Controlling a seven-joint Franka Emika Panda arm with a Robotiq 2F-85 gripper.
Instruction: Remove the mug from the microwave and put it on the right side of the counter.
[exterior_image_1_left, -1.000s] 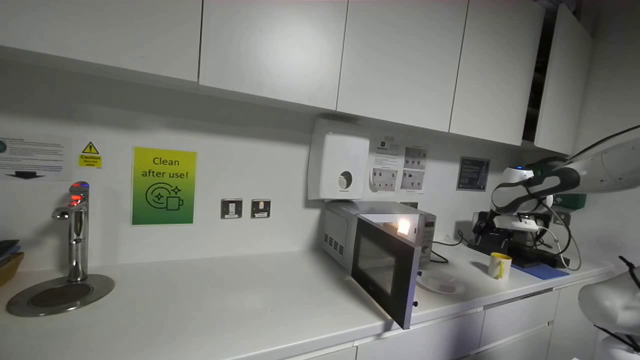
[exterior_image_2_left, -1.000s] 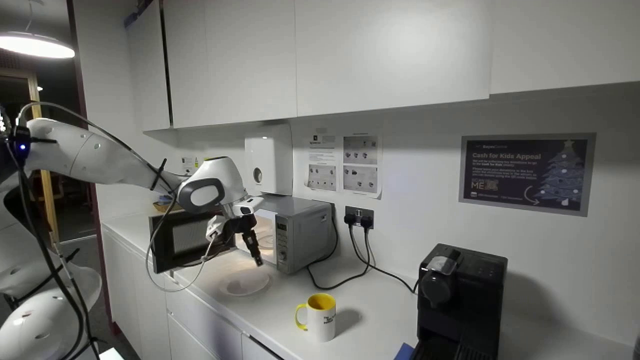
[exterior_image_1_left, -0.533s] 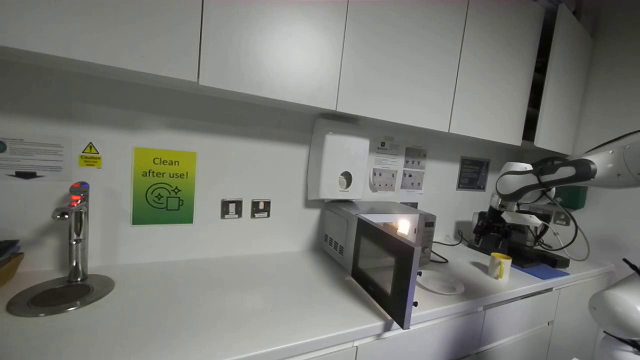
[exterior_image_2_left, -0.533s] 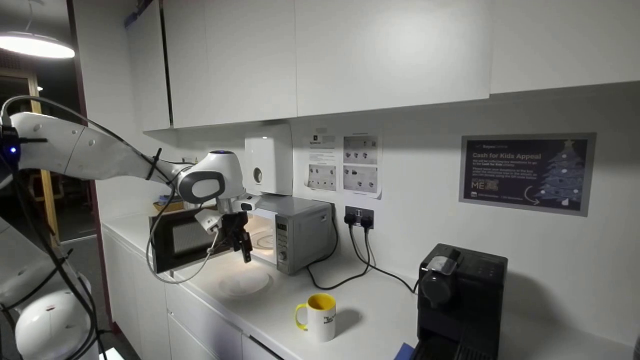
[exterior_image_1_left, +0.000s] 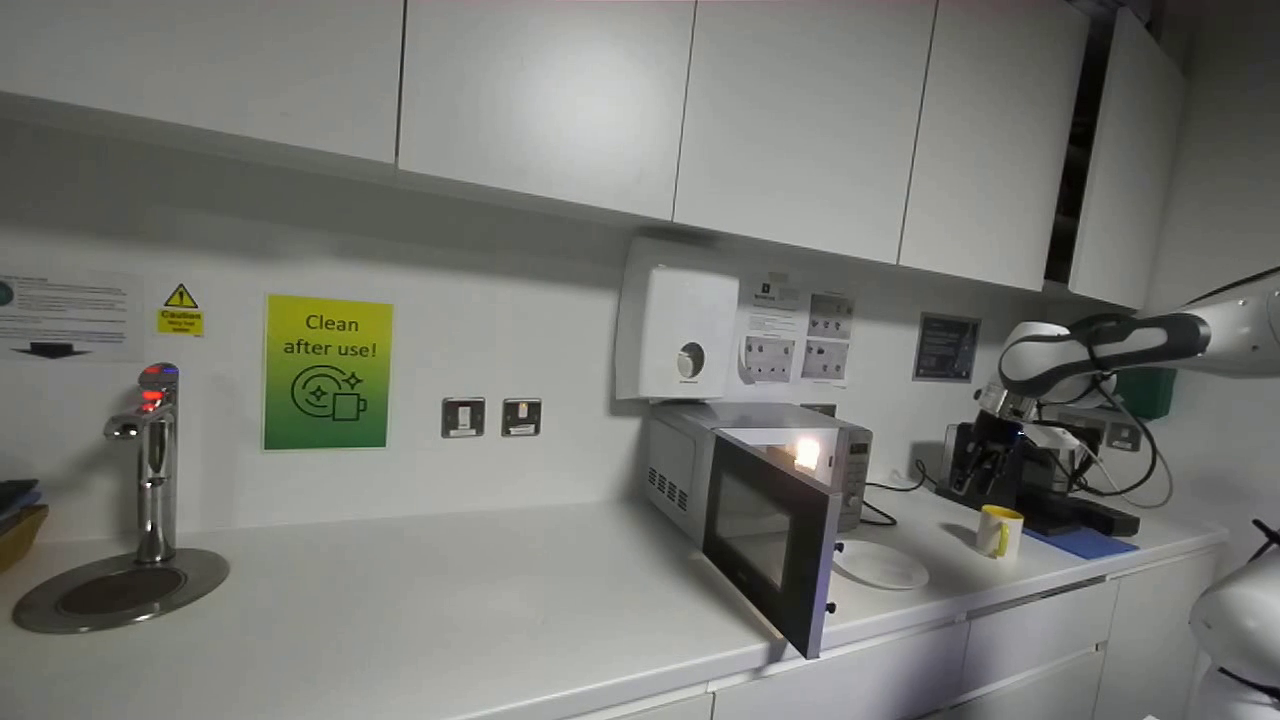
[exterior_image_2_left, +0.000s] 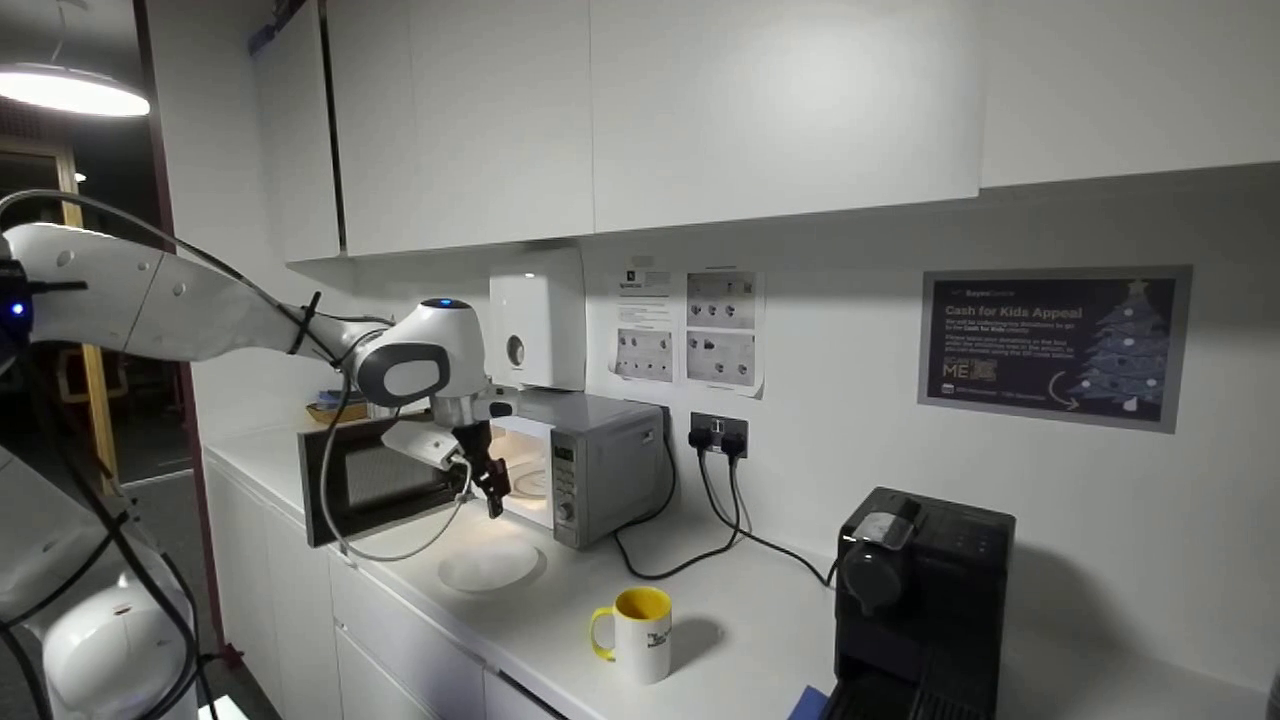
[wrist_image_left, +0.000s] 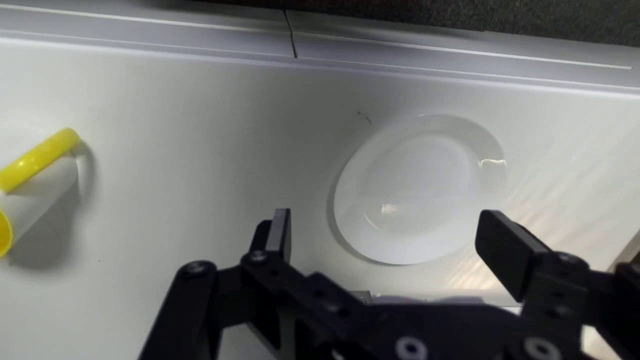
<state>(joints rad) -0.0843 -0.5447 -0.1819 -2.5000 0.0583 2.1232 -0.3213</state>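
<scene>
Mug (exterior_image_2_left: 640, 645) stands upright by the desk (exterior_image_1_left: 430, 610), outside the microwave (exterior_image_2_left: 615, 460); the tool (wrist_image_left: 384, 225) is held aloft, fingers (wrist_image_left: 505, 247) spread wide.

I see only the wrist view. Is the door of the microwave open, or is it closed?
Observer: It is open; in both exterior views the microwave door stands swung out.
Operator: My picture cuts off part of the mug. Does it carry some writing?
Observer: Yes, in an exterior view dark lettering shows on its white side.
Operator: And which thing stands past it, away from the microwave?
Observer: A black coffee machine, seen in an exterior view.
</scene>
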